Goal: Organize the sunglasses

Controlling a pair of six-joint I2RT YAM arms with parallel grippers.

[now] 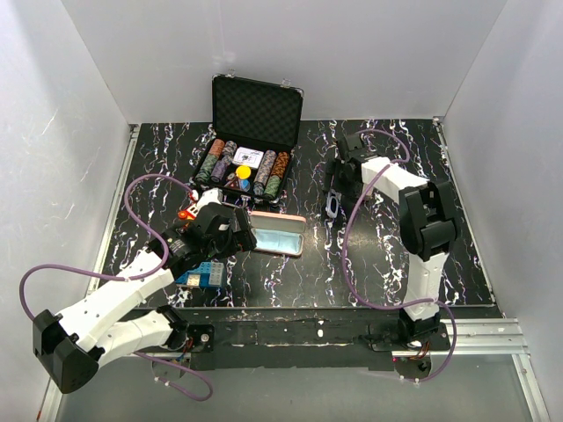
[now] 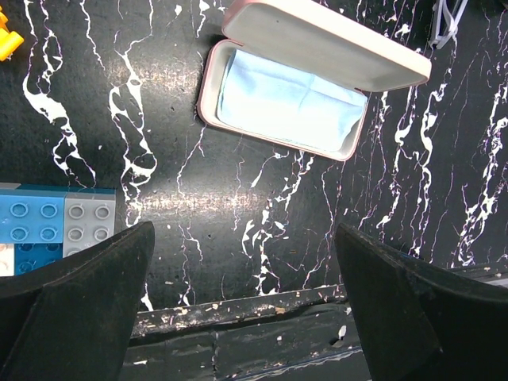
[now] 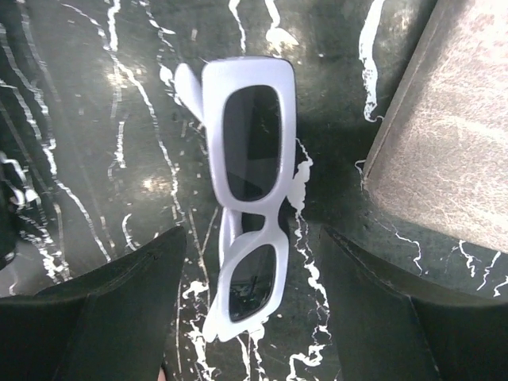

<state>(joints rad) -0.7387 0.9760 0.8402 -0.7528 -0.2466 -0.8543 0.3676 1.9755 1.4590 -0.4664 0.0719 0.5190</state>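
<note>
On the black desk [image 1: 299, 281], white sunglasses [image 3: 248, 198] lie between the right jaws, spread wide. The left jaws gape near a pink case [image 2: 317, 40].

white-framed sunglasses [image 3: 250, 213], dark rectangular lenses, lying lens-side up, flat on black marbled table [image 3: 95, 119]

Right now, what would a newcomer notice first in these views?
White-framed sunglasses with dark lenses lie on the black marbled table right below the open right gripper. Mid-table sits an open pink case with a light blue cloth inside, ahead of the open left gripper. At the far edge stands an open poker chip case, chips in rows.
</note>
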